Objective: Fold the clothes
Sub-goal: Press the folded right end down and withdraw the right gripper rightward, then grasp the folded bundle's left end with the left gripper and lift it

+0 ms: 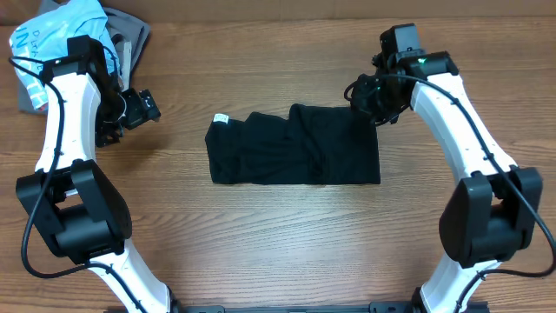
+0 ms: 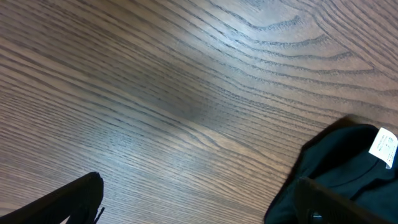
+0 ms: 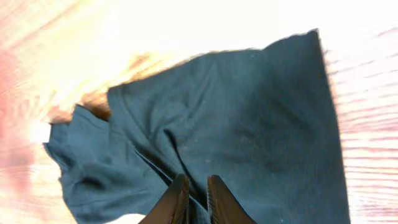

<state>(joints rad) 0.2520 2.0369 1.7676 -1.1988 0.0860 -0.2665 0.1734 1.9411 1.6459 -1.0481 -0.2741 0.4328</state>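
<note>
Right gripper point(image 3: 196, 185): the two fingers stand close together, with only a thin slit between them. They sit over dark cloth. Whether a fold is pinched between them cannot be told from the right wrist view.

Left gripper point(image 2: 198, 186): the fingers are spread wide, at the lower left and lower right of the left wrist view, with bare table point(image 1: 287, 235) between them. Nothing is held.

Black garment point(image 1: 291, 148): it lies flat at the middle of the overhead frame, partly folded into a rough rectangle. Its long axis runs left to right across the frame. A white tag point(image 1: 220, 119) shows at its upper left corner.

Governing relation: the right gripper is at the garment's upper right corner, so the cloth extends down and to the left from its jaws. The left gripper is at the left of the frame, apart from the tag end, so the garment lies to its right. The right arm is the nearer of the two.

Judgement: a fold across the long axis would carry the right end toward the tag end. The right arm must close on its corner first.

Other items: a pile of cloth point(image 1: 52, 39), light blue and grey, sits at the upper left of the overhead frame.
</note>
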